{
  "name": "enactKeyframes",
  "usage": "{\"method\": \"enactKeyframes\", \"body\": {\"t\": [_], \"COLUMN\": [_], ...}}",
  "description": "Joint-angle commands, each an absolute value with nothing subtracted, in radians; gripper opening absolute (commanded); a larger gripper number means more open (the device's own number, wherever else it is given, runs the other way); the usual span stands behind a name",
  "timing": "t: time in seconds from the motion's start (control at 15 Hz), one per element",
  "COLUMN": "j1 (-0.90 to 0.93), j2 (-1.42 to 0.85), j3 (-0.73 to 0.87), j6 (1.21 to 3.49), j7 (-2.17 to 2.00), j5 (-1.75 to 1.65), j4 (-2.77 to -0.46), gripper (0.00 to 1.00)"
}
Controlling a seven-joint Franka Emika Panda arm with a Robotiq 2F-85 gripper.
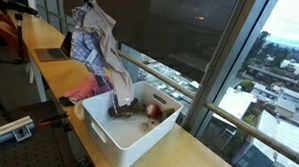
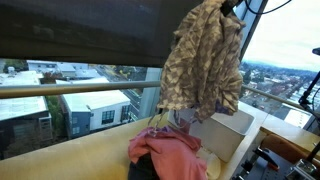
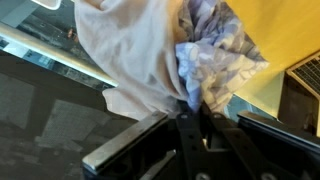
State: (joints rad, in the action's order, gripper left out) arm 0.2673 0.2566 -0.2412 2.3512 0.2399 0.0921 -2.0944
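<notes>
Gripper (image 3: 196,108) pinches a patterned shirt (image 1: 100,45), hung high with its hem dangling into the white bin (image 1: 122,146) beside a pink cloth (image 2: 170,155), so a firm, steady hold clear of the rim seems wisest.

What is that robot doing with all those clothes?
The robot's gripper is shut on a bundle of clothes, a patterned shirt and a pale cloth, and holds it high in the air. The bundle's lower end hangs over a white bin on the wooden counter by the window. A pink cloth lies beside the bin.
</notes>
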Motion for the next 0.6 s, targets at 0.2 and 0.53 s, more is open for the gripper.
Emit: {"method": "enactKeyframes", "body": {"t": [0.2, 0.53], "j1": [0.301, 0.306], "j2": [0.206, 0.167], "j3": [-0.29, -0.308], "j6": [2.29, 2.282], "j7": [0.2, 0.2], "j5": [0.043, 0.026], "j4": [-1.975, -1.947], "gripper": [0.03, 0.03]}}
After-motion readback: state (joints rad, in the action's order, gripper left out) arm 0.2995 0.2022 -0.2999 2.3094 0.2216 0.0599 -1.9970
